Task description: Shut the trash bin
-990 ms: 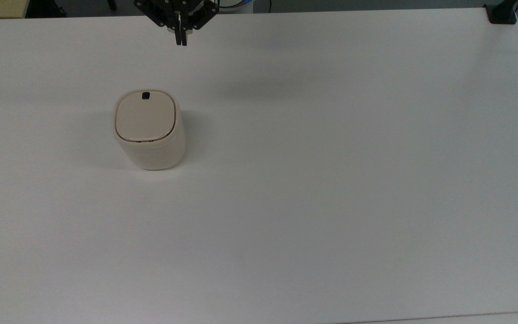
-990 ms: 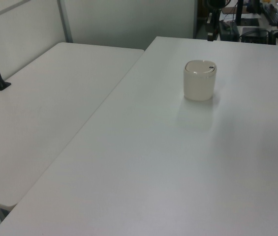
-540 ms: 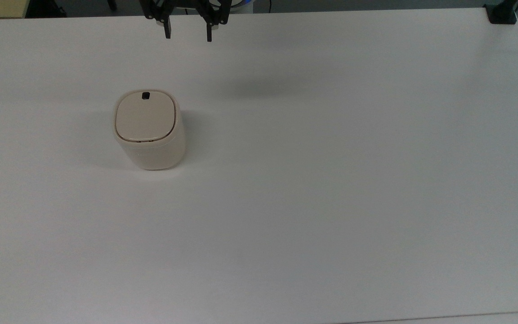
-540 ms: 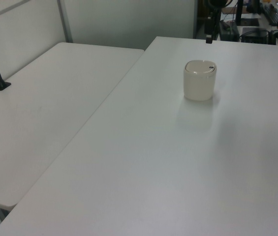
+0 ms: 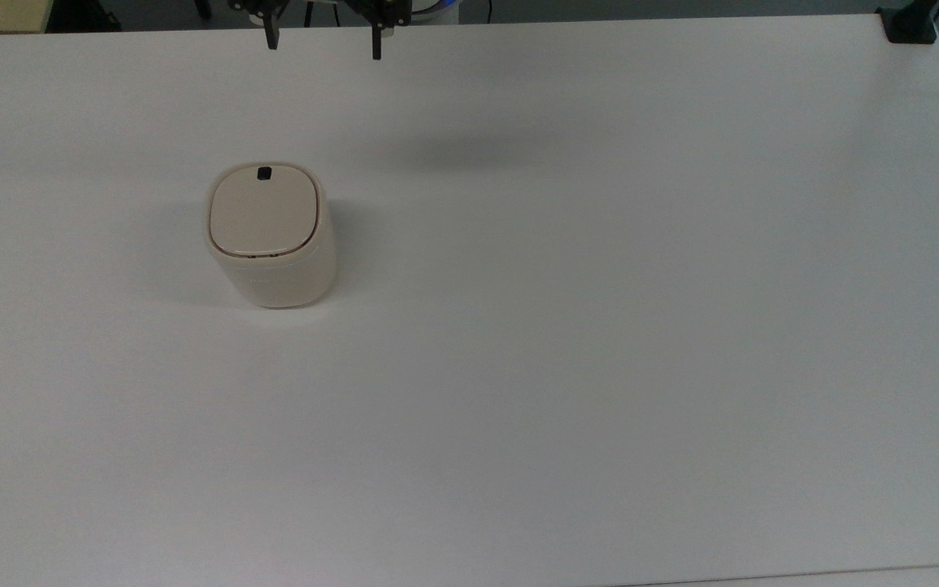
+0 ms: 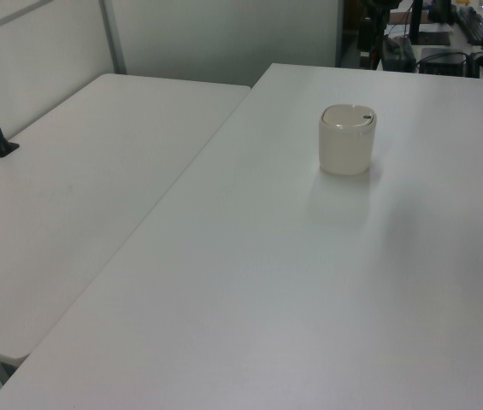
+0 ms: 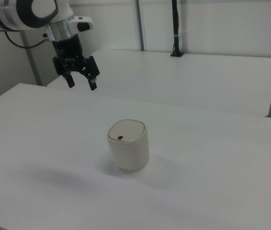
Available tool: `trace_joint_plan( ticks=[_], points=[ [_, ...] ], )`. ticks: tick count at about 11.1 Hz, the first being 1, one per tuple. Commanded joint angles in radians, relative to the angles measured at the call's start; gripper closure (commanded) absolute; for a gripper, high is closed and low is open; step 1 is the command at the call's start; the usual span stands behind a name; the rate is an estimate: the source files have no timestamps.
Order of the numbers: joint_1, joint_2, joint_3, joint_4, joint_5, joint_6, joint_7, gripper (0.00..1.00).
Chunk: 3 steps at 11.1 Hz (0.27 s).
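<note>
White table (image 5: 600, 326), cream trash bin (image 5: 271, 236) standing on it, lid shut

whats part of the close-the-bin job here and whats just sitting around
Job:
trash bin, lid down flat
gripper, fingers apart, above the table's far side in the top view

Just there:
white table
second table
black pole

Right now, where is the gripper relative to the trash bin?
The gripper hangs open at the top view's upper edge, above and slightly right of the trash bin, clear of its flat lid.
</note>
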Motion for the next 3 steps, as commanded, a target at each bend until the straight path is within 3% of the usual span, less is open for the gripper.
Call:
trace_joint_plan(
  ticks=[1,3],
  points=[
    [0.014,-0.039,-0.011,-0.041,-0.014,-0.013,0.014,0.0],
    [0.012,-0.041,-0.014,-0.039,-0.014,-0.016,0.014,0.0]
  ],
)
